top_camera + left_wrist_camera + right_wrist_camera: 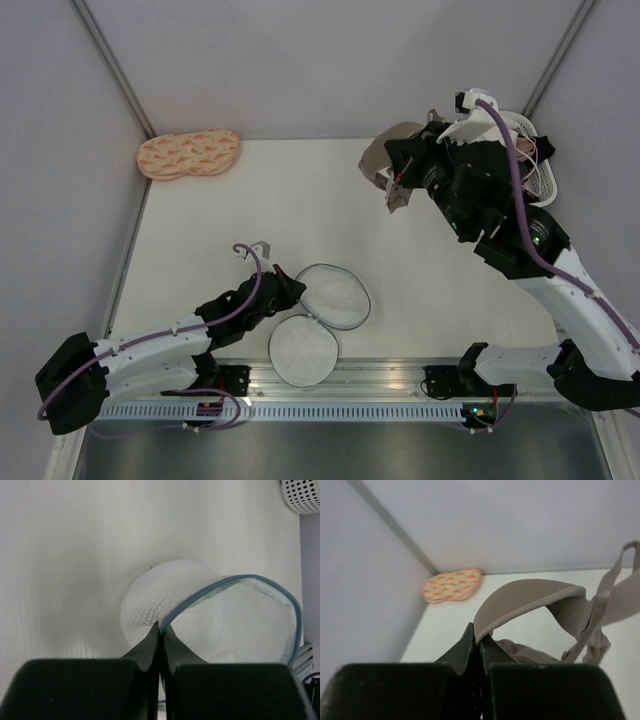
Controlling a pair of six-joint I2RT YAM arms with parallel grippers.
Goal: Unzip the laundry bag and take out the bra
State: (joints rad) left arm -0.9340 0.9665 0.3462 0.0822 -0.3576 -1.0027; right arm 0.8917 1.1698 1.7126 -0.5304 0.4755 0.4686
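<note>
The laundry bag (320, 315) lies open near the front edge of the table, its two round mesh halves spread apart with blue-grey rims. My left gripper (296, 291) is shut on its zipped rim (210, 592), pinching it between the fingertips (160, 630). The taupe bra (385, 165) hangs above the back right of the table. My right gripper (400, 180) is shut on the edge of one cup (525, 597), with straps (600, 620) dangling to the right.
A peach patterned peanut-shaped pad (188, 153) lies at the back left corner. A white plastic lattice basket (535, 165) stands at the back right behind my right arm. Walls close the table on the left, back and right.
</note>
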